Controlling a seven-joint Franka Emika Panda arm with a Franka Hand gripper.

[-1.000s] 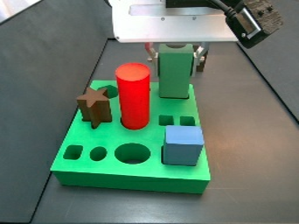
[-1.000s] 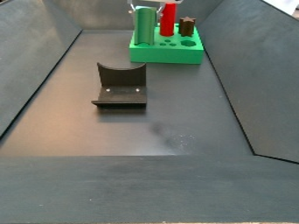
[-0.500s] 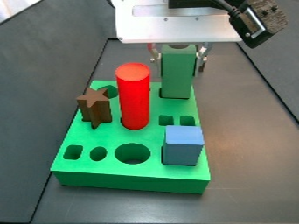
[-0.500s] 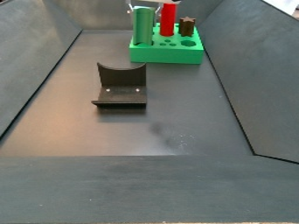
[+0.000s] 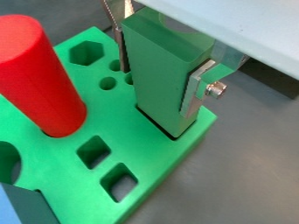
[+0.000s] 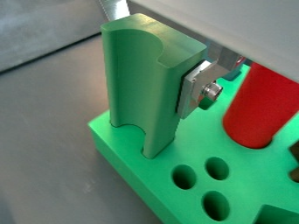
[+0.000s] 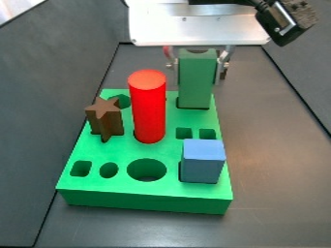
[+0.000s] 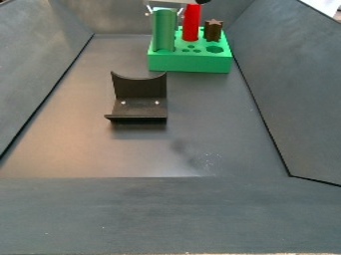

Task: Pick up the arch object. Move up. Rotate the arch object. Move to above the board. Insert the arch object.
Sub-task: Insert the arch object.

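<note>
Now | gripper (image 5: 158,66) jaws clenched on arch object (image 5: 163,74), upright, foot in board (image 5: 140,188) slot | risk: skewed release jams it, or tips toward red cylinder (image 5: 35,79) beside jaws

The arch object (image 7: 195,79), a dull sage-green slab, stands upright with its lower end sunk in a slot at the far right of the board (image 7: 114,189) (the notch shows as a curved groove down one side (image 6: 140,87)). The gripper (image 5: 158,66) flanks it, silver fingers (image 5: 197,87) against its sides. The board, a bright green square slab, lies flat, far along the floor (image 8: 186,58).
</note>
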